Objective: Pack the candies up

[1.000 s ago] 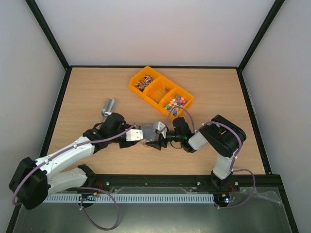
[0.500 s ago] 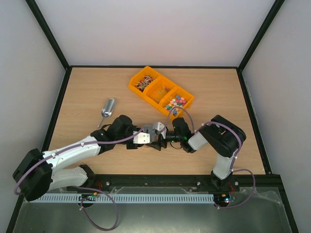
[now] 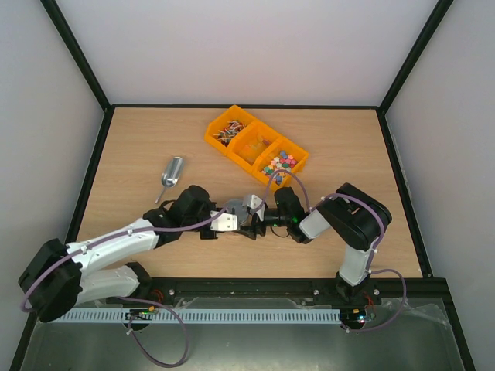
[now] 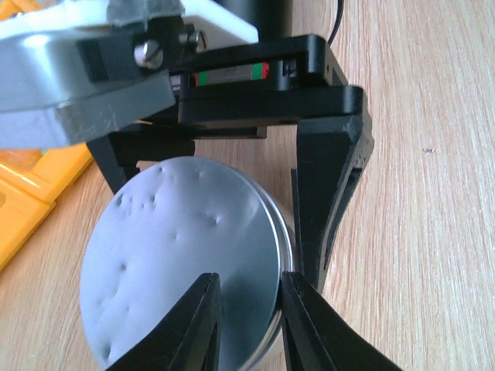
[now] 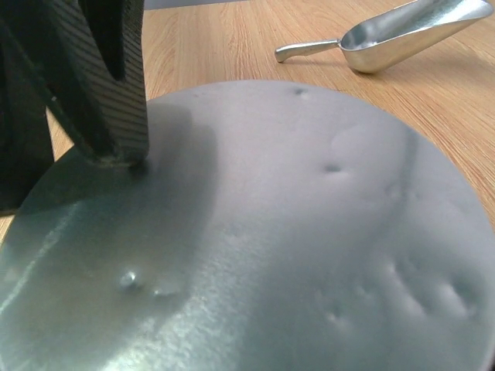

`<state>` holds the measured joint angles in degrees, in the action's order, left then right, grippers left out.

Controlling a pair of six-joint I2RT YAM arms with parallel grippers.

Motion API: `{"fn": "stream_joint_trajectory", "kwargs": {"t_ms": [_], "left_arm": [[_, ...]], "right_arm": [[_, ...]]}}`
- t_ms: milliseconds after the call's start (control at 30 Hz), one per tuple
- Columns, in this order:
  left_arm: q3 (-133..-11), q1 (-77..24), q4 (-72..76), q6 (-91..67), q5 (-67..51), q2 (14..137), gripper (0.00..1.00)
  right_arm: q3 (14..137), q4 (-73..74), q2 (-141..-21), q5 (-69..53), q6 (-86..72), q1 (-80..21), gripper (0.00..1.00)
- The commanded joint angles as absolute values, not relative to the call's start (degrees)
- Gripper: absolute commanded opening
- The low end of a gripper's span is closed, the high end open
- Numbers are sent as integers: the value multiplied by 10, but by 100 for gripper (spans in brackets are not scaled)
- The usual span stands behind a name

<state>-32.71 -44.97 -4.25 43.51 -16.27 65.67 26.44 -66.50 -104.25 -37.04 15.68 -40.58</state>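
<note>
The candies lie in an orange three-part tray [image 3: 210,139]: red-white-dark pieces [image 3: 230,129], amber pieces [image 3: 254,146], pastel cubes [image 3: 279,163]. At the table's middle both grippers meet on a grey round disc [image 3: 238,207] [image 4: 178,247] [image 5: 294,232]. My right gripper [image 3: 247,219] straddles it, its black fingers [image 4: 329,185] against opposite sides of the rim. My left gripper [image 3: 233,216] [image 4: 247,286] pinches the disc's near edge: one finger [image 5: 108,93] presses on the top face, the other sits outside the rim. In the right wrist view the disc hides my right fingers.
A silver metal scoop [image 3: 172,171] [image 5: 402,31] lies on the wood to the left of the grippers, mouth pointing away. A corner of the orange tray [image 4: 31,193] shows beside the disc. Black frame rails border the table.
My left arm has reached right, away from the scoop, to the disc, and its jaws have narrowed onto the disc's edge. The right arm has kept still.
</note>
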Motion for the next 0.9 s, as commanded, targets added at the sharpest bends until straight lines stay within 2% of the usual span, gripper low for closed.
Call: {"fn": "stream_joint_trajectory", "kwargs": {"t_ms": [0,333,433,500,567,600,733,867], "left_arm": [[-307,-421,-59,447,-112,634,24],[-320,-354,-111,441,-106,619,27],[-346,-351,-175,434,-158,592,39],[-356,-350,-206,417,-191,575,64],[-365,-352,-219,389,-214,570,82],[-367,-353,-216,368,-217,572,87],[-386,-355,-188,290,-213,617,93],[-404,-354,-176,254,-214,646,93]], "right_arm": [[251,-656,-1048,-414,189,-412,40],[251,-665,-1049,-397,167,-411,40],[254,-670,-1049,-377,152,-412,40],[256,-671,-1050,-362,147,-412,40],[257,-671,-1051,-350,142,-412,40],[258,-671,-1052,-346,141,-411,40],[259,-672,-1053,-343,140,-413,41],[258,-676,-1054,-342,140,-412,43]]}}
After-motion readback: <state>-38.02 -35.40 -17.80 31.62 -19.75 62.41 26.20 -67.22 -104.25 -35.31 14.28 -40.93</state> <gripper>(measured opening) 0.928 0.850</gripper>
